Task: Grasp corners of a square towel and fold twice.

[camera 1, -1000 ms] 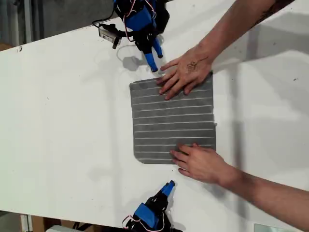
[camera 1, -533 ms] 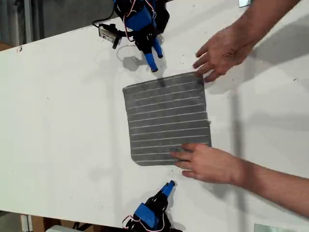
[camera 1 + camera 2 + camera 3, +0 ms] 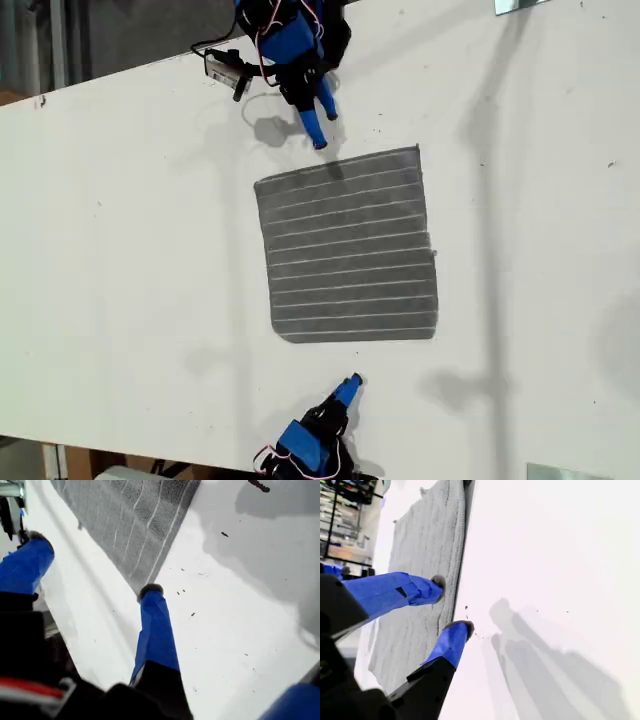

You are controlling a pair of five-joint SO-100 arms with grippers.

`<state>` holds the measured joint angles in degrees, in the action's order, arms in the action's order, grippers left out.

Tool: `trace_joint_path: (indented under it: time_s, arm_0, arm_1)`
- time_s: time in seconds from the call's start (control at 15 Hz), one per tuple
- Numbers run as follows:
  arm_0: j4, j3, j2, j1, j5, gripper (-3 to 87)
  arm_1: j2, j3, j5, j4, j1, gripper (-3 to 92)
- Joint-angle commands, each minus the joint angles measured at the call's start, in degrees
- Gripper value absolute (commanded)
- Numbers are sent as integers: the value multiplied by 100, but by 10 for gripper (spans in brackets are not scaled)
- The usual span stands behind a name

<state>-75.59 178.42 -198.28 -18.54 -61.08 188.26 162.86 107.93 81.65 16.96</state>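
Ready to begin: the towel (image 3: 345,250) lies flat and fully unfolded at the middle of the white tabletop (image 3: 130,250). No fold has been made, and none of the corners (image 3: 417,152) is lifted or gripped. As we judge it, both folds and every corner grasp are left to do.

Being square, the towel has no real long axis. Its white stripes run across the exterior view from left to right and rise a little toward the right, so the whole cloth sits slightly turned.

Our first end effector (image 3: 92,565) is spread wide and holds nothing, with one fingertip close to a towel corner. Our second end effector (image 3: 449,606) is partly parted and also empty, and it hovers at a towel edge.

In the exterior view, one arm (image 3: 300,50) ends just beside the towel's upper edge. The other arm (image 3: 315,435) waits apart from its lower edge. We cannot tell which arm is which.
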Motion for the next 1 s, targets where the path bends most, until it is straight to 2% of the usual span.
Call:
trace_joint_path:
  time_s: [0.0,0.6,0.73,0.8,0.87,0.93]
  arm_0:
    - [70,26,-26,-35,35,141]
    - [79,26,-26,-26,79,140]
    - [70,26,-35,176,-26,140]
    - [132,35,-35,413,-1626,141]
    - [79,35,-26,413,-3595,142]
    - [79,35,-26,369,-3568,142]
  arm_1:
    - [9,-44,-62,53,-53,370]
    - [9,-44,-62,53,-53,370]
    - [9,-44,-62,53,-290,368]
    - [9,-44,-62,53,-396,368]
    - [9,-44,-62,53,-475,368]
    - [9,-44,-62,53,-527,403]
